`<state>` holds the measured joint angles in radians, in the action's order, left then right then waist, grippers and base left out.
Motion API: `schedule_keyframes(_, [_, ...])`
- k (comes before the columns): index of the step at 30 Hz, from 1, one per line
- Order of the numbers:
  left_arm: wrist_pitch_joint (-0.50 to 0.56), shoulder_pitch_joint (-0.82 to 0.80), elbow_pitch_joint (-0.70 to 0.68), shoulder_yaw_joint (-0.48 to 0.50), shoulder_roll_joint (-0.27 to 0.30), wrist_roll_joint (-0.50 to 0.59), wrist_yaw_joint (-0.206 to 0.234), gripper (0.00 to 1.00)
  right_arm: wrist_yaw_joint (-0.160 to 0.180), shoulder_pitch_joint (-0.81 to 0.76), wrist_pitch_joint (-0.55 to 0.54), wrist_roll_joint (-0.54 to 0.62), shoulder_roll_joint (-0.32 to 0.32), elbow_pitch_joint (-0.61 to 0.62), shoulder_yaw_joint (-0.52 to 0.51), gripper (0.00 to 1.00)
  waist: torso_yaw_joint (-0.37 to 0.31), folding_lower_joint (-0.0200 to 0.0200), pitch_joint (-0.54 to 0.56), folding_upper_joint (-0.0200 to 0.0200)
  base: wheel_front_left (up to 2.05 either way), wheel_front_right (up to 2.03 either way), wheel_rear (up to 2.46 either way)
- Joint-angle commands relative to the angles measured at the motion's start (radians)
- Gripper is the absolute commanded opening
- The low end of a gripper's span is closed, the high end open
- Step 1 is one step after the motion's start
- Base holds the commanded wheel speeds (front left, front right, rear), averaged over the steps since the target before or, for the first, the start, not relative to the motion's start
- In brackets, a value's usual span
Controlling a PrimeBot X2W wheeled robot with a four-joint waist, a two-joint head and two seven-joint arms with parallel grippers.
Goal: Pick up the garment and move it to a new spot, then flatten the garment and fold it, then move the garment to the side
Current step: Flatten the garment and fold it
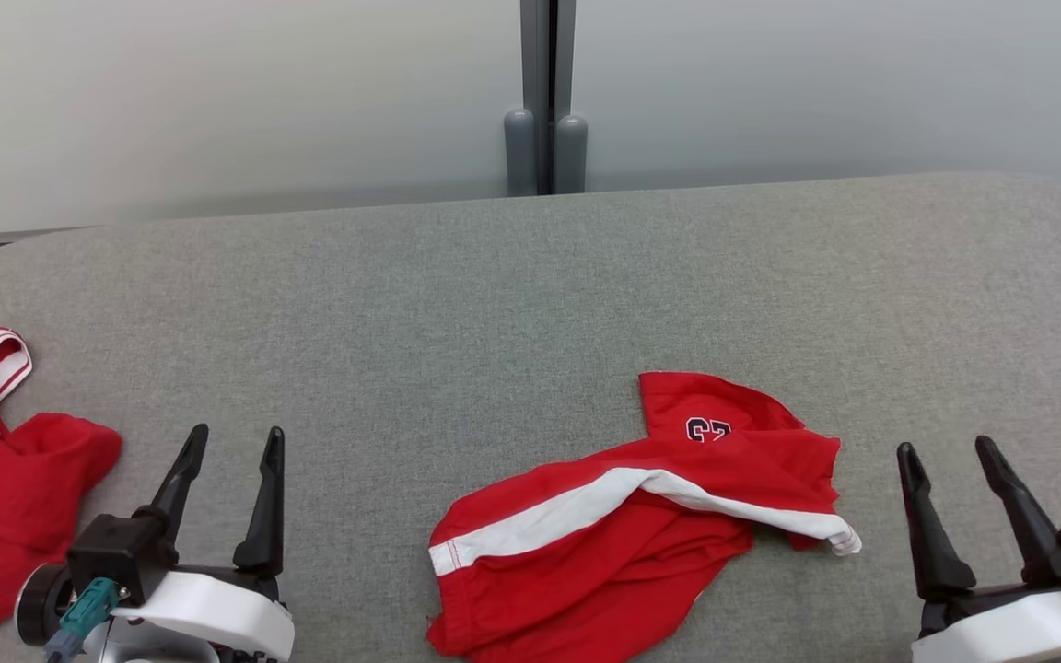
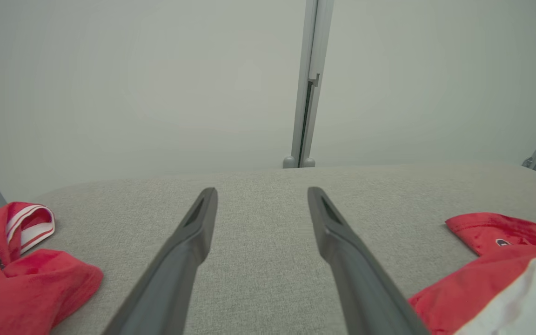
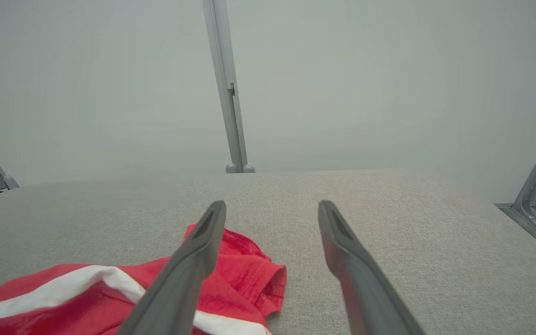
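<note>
Another red garment lay bunched to the left of the left gripper, whose fingers stood wide apart and held nothing. To that gripper's right, and just left of the right gripper, the red shorts lay crumpled on the grey cushion. The right gripper was likewise wide open and empty, probably because the shorts had reached their new spot and awaited flattening.

The red garment, with a broad white stripe and a small dark number print, lies crumpled and partly folded over itself at about five o'clock on the grey fabric surface.
</note>
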<state>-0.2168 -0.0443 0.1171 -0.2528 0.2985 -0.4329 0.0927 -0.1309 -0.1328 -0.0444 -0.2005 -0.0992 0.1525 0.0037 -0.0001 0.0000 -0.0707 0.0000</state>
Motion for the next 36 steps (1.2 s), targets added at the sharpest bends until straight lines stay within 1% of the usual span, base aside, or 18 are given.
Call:
schedule_keyframes(1, [0.005, 0.009, -0.007, -0.001, 0.008, 0.000, 0.005, 1.00, 0.000, 0.016, -0.006, -0.003, -0.008, 0.008, -0.006, 1.00, 0.000, 0.0000, 0.006, 0.0000, 0.00, 0.00, 0.00])
schedule_keyframes(15, [0.046, 0.033, -0.049, -0.024, 0.020, 0.007, 0.025, 1.00, 0.000, 0.030, -0.027, 0.006, -0.006, 0.025, -0.007, 1.00, 0.011, 0.0000, 0.000, 0.0000, 0.00, 0.00, 0.00])
schedule_keyframes(17, [0.069, 0.027, -0.060, -0.045, 0.013, 0.007, 0.015, 1.00, 0.000, 0.031, -0.030, 0.003, -0.004, 0.024, -0.004, 1.00, 0.015, 0.0000, -0.004, 0.0000, 0.00, 0.00, 0.00])
schedule_keyframes(19, [0.119, 0.017, -0.065, -0.076, 0.003, -0.009, -0.003, 1.00, 0.000, 0.034, -0.030, 0.001, -0.006, 0.018, 0.002, 1.00, 0.018, 0.0000, -0.010, 0.0000, 0.00, 0.00, 0.00])
schedule_keyframes(22, [0.225, 0.000, -0.055, -0.140, -0.017, -0.037, -0.045, 1.00, 0.000, 0.038, -0.034, -0.001, -0.009, 0.008, 0.018, 1.00, 0.022, 0.0000, -0.020, 0.0000, 0.00, 0.00, 0.00])
schedule_keyframes(26, [0.377, -0.015, -0.021, -0.209, -0.046, -0.093, -0.085, 1.00, 0.000, 0.056, -0.027, -0.005, -0.014, -0.001, 0.031, 1.00, 0.018, 0.0000, -0.037, 0.0000, 0.00, 0.00, 0.00])
schedule_keyframes(27, [0.399, -0.015, -0.015, -0.219, -0.056, -0.110, -0.094, 1.00, 0.000, 0.059, -0.025, -0.005, -0.017, -0.004, 0.035, 1.00, 0.015, 0.0000, -0.041, 0.0000, 0.00, 0.00, 0.00])
schedule_keyframes(28, [0.427, -0.022, -0.002, -0.224, -0.052, -0.112, -0.095, 1.00, 0.000, 0.063, -0.023, -0.007, -0.019, -0.008, 0.039, 1.00, 0.011, 0.0000, -0.045, 0.0000, 0.00, 0.00, 0.00])
schedule_keyframes(29, [0.443, -0.022, 0.009, -0.225, -0.060, -0.136, -0.102, 1.00, 0.000, 0.067, -0.019, -0.010, -0.021, -0.014, 0.044, 1.00, 0.007, 0.0000, -0.047, 0.0000, 0.00, 0.00, 0.00])
schedule_keyframes(32, [0.467, -0.025, 0.019, -0.227, -0.072, -0.158, -0.103, 1.00, 0.000, 0.072, -0.015, -0.010, -0.020, -0.024, 0.039, 1.00, -0.002, 0.0000, -0.051, 0.0000, 0.00, 0.00, 0.00])
schedule_keyframes(35, [0.470, -0.027, 0.021, -0.225, -0.068, -0.163, -0.106, 1.00, 0.000, 0.070, -0.012, -0.010, -0.021, -0.027, 0.034, 1.00, -0.006, 0.0000, -0.054, 0.0000, 0.00, 0.00, 0.00])
schedule_keyframes(36, [0.477, -0.022, 0.023, -0.225, -0.074, -0.182, -0.115, 0.93, 0.000, 0.069, -0.010, -0.010, -0.021, -0.028, 0.033, 1.00, -0.008, 0.0000, -0.055, 0.0000, 0.00, 0.00, 0.00])
